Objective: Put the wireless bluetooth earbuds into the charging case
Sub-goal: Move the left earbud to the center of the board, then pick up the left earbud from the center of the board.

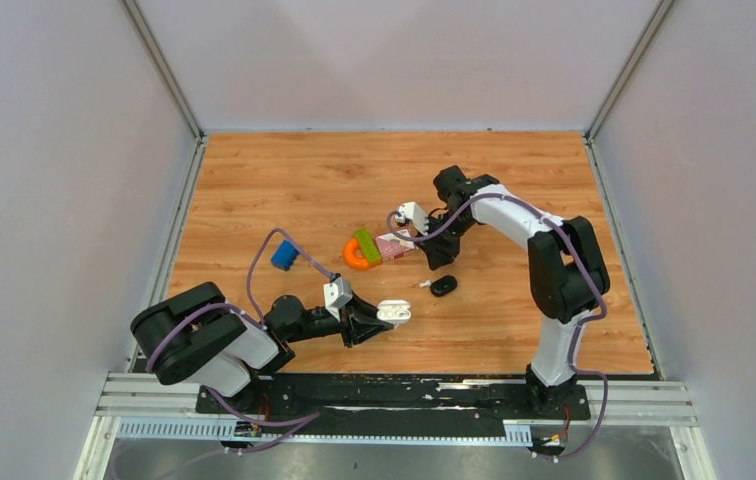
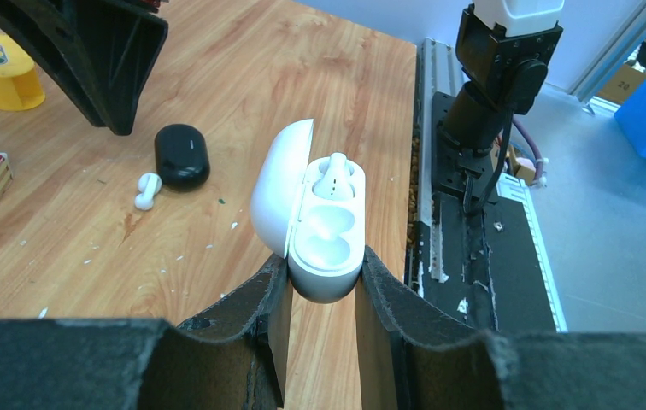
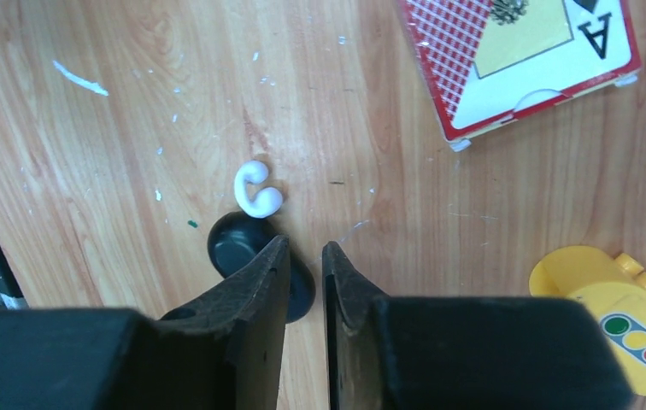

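Note:
My left gripper is shut on the white charging case, held with its lid open. One white earbud sits in the far slot; the near slot is empty. A second white earbud lies on the table beside a closed black case. My right gripper hovers over the black case, almost shut with a narrow gap, and holds nothing. No black earbuds show.
A red playing-card box, an orange ring with a green block, a yellow toy and a blue block lie mid-table. The arms' black base rail is near the held case.

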